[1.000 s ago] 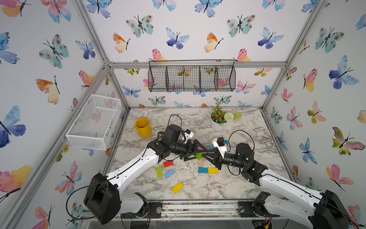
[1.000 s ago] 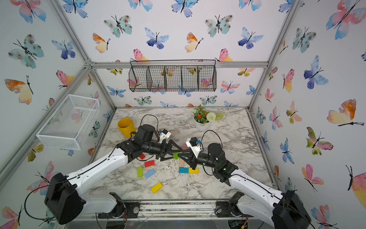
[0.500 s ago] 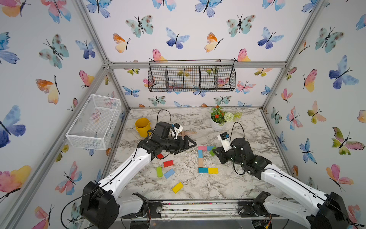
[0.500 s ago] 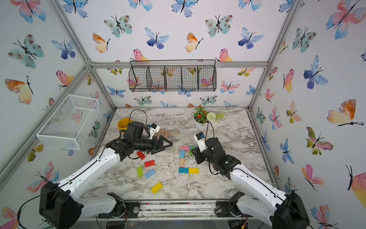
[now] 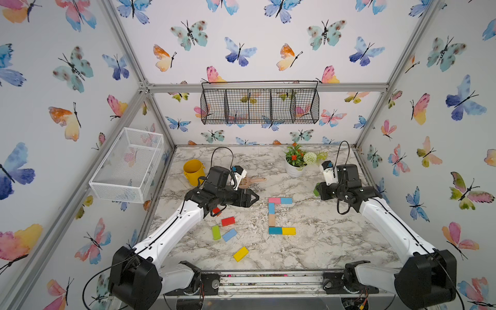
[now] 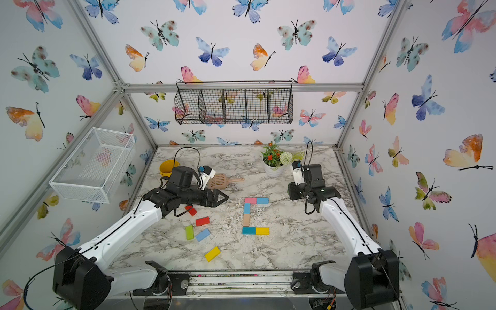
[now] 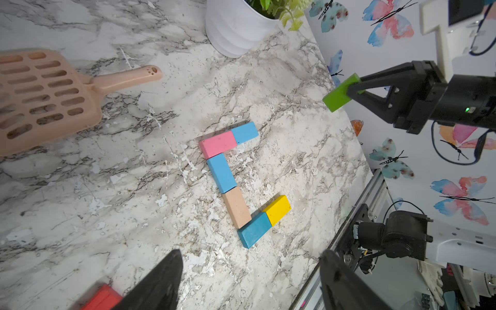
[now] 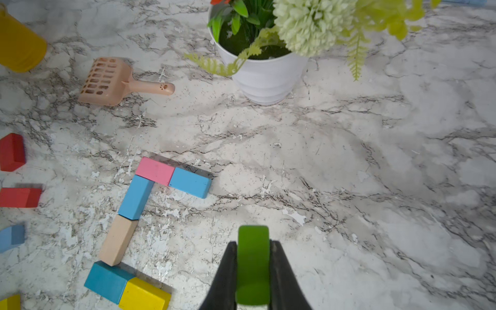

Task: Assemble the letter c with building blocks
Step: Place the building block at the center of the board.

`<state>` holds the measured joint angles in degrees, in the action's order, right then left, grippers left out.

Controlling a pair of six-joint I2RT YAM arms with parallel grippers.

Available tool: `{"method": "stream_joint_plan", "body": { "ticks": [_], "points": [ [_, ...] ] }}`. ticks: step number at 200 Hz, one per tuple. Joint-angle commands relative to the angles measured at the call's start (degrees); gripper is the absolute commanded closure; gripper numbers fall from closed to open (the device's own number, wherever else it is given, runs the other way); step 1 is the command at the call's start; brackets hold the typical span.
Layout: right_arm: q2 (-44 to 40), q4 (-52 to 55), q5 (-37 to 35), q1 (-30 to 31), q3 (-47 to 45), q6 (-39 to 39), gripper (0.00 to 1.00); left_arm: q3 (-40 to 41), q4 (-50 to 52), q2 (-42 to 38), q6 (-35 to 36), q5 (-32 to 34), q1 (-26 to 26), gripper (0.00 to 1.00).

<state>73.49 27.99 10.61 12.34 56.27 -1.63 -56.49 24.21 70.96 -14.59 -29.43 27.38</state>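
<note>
Building blocks lie flat on the marble table in a C shape: pink (image 5: 274, 200) and light blue (image 5: 286, 200) along the far side, light blue (image 5: 271, 208) and tan (image 5: 272, 220) down the spine, teal (image 5: 275, 230) and yellow (image 5: 288, 230) along the near side. Loose red (image 5: 228, 221), green (image 5: 215, 232), light blue (image 5: 229, 234) and yellow (image 5: 240, 254) blocks lie to its left. My left gripper (image 5: 255, 198) hovers left of the C, open and empty (image 7: 249, 268). My right gripper (image 5: 318, 190) is to the right of the C, shut on a green block (image 8: 253, 241).
A tan slotted scoop (image 5: 251, 181) and a yellow cup (image 5: 193, 171) sit behind my left arm. A white flower pot (image 5: 294, 169) stands at the back right, close to my right wrist. A white wire basket (image 5: 128, 166) hangs on the left wall, a black one (image 5: 259, 106) on the back wall.
Both arms have drawn apart from the middle: the left gripper moved left, its jaws slightly narrower; the right moved back right, still holding the green block.
</note>
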Motion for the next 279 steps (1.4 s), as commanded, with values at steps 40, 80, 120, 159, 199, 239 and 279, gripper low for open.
{"method": "stream_joint_plan", "body": {
  "ticks": [40,80,120,159,199,239,279],
  "points": [
    [14.99,13.98,12.56,-5.26,12.09,-13.17,0.95,1.37,-1.32,0.00,6.93,3.19,-1.24,0.20],
    [20.54,20.04,14.84,-5.39,15.69,-19.67,0.96,1.83,-1.03,-0.10,5.76,-0.63,-1.46,0.21],
    [24.77,21.86,18.92,-5.39,16.15,-23.41,0.96,3.13,-1.27,-0.04,5.01,-3.44,-1.45,0.21],
    [29.52,23.48,16.76,-5.35,18.22,-24.11,0.96,3.07,-1.27,0.23,5.10,-4.20,-1.47,0.21],
    [32.32,24.88,12.28,-5.38,21.30,-23.10,0.96,3.17,-1.13,0.47,4.82,-4.57,-1.47,0.21],
    [37.67,27.38,8.87,-5.39,24.63,-22.26,0.96,3.18,-1.23,0.77,4.56,-4.94,-1.67,0.21],
    [38.82,26.01,7.26,-5.39,25.03,-21.15,0.84,3.22,-1.26,1.06,4.42,-4.93,-1.81,0.21]
  ]
}}
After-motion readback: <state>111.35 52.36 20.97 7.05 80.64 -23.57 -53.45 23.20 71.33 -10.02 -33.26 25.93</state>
